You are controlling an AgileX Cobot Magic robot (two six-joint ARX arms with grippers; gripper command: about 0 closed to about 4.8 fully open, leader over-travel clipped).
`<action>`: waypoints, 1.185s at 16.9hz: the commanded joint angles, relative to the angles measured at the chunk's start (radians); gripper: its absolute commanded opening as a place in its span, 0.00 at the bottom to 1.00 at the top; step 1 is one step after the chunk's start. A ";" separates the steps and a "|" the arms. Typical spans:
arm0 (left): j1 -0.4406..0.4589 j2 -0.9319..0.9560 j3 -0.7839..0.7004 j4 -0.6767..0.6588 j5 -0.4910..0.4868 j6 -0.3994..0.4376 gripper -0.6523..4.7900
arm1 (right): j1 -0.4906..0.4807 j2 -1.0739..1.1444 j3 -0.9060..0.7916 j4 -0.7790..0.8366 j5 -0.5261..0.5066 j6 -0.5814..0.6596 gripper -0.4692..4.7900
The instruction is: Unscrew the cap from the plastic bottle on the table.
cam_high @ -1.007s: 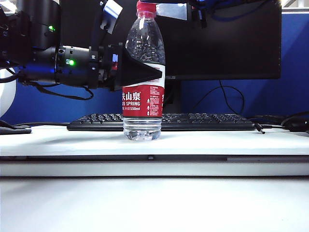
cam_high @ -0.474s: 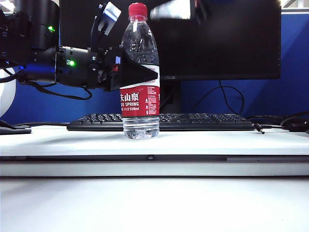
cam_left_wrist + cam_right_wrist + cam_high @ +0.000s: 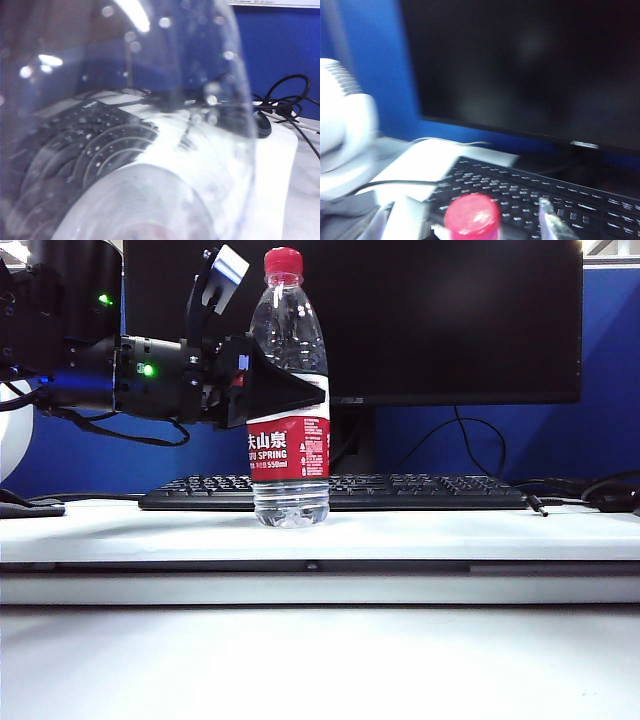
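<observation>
The plastic bottle [image 3: 290, 455] stands upright on the table [image 3: 450, 535], its red cap [image 3: 283, 261] on the neck. My left gripper [image 3: 310, 390] reaches in from the left and is shut on the bottle at the white upper part of the label. The bottle's clear wall [image 3: 150, 125] fills the left wrist view and hides the fingers. In the right wrist view the cap [image 3: 471, 215] sits between the spread fingers of my right gripper [image 3: 477, 227], which is open and not touching it. The right gripper is out of the exterior view.
A black keyboard [image 3: 420, 490] lies just behind the bottle, and a dark monitor [image 3: 450, 320] stands behind that. Cables [image 3: 600, 495] trail at the far right of the table. The table's front ledge [image 3: 320, 585] runs across below the bottle.
My right gripper was on the cap a second ago; it has let go and risen out of the exterior view. The bottle has shifted slightly left. My left gripper has moved with it.
</observation>
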 commanded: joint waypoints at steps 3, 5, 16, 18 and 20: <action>-0.001 -0.003 0.005 0.028 0.016 -0.030 0.56 | 0.010 0.092 0.005 0.113 0.048 0.023 0.82; 0.000 -0.003 0.005 0.028 0.016 -0.030 0.56 | 0.008 0.099 0.005 0.120 0.049 0.023 0.71; 0.000 -0.003 0.004 0.021 0.012 -0.020 0.56 | -0.073 0.103 0.005 0.062 -0.069 0.031 0.59; 0.000 -0.003 0.004 0.021 0.016 -0.018 0.56 | -0.076 0.103 0.005 0.051 -0.074 0.032 0.59; 0.000 -0.003 0.004 0.017 0.016 -0.018 0.56 | -0.078 0.103 0.005 0.051 -0.080 0.032 0.57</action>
